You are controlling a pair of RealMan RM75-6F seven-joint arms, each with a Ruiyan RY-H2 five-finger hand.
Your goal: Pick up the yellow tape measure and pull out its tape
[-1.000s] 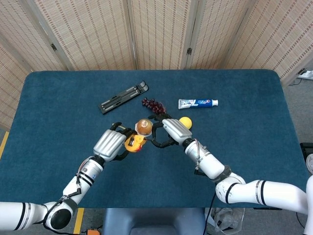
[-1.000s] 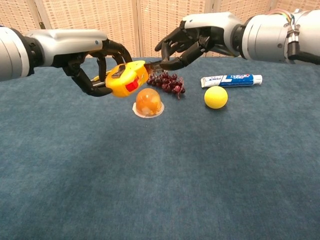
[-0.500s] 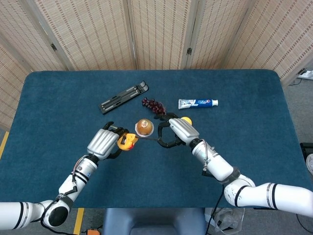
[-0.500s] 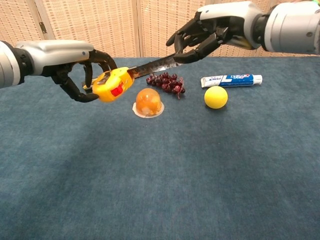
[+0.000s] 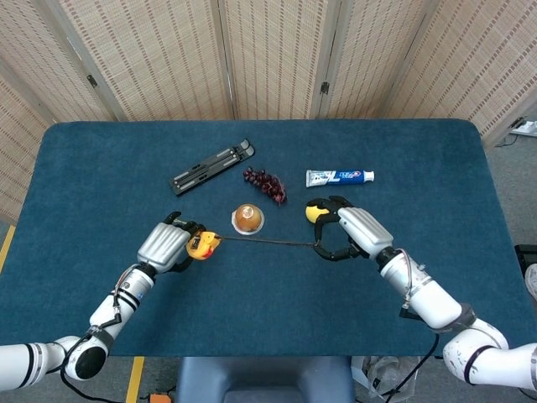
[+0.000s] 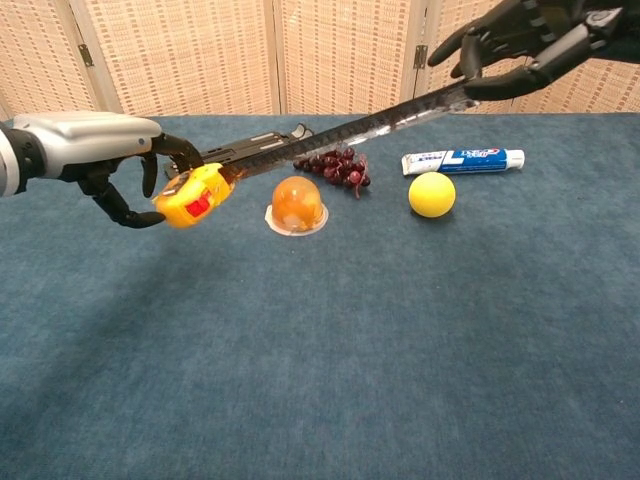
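My left hand (image 5: 166, 246) (image 6: 120, 165) grips the yellow tape measure (image 5: 201, 245) (image 6: 193, 195), which has a red button on its side, above the table. Its tape (image 5: 264, 243) (image 6: 340, 131) runs out in a long straight line to my right hand (image 5: 351, 233) (image 6: 525, 42). The right hand pinches the tape's end between thumb and a finger, other fingers spread. In the chest view the tape slopes up to the right, passing above the orange jelly cup (image 6: 296, 204) and the grapes (image 6: 332, 166).
On the blue table (image 5: 101, 168) lie an orange jelly cup (image 5: 247, 218), dark grapes (image 5: 264, 183), a yellow ball (image 5: 314, 210) (image 6: 431, 194), a toothpaste tube (image 5: 339, 177) (image 6: 463, 160) and a black folding stand (image 5: 212, 167) at the back left.
The hands have moved apart: left hand with the tape measure to the left, right hand to the right. The tape between them has grown much longer.
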